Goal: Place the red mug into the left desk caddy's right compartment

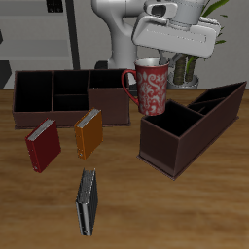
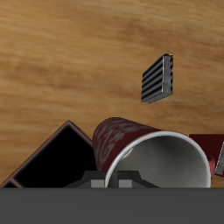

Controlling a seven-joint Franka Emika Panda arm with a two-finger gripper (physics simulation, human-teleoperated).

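The red mug (image 1: 151, 89) hangs upright in the air, held at its rim by my gripper (image 1: 155, 62), which is shut on it. Its handle points toward the squared caddy. The left desk caddy (image 1: 220, 109) lies diagonally on the table just beside and below the mug. Its right compartment (image 1: 171, 133), the large squarish end section nearest the table's front edge, is open and empty. In the wrist view the mug (image 2: 140, 144) shows its grey-white inside, with a corner of the caddy (image 2: 48, 164) beneath it. The fingertips show at the bottom there, one on each side of the mug's rim.
A second brown caddy (image 1: 68, 89) stands squared at the back. A red book (image 1: 43, 144) and an orange book (image 1: 88, 133) stand before it. A black book (image 1: 88, 201) lies nearer the front edge, also in the wrist view (image 2: 157, 79).
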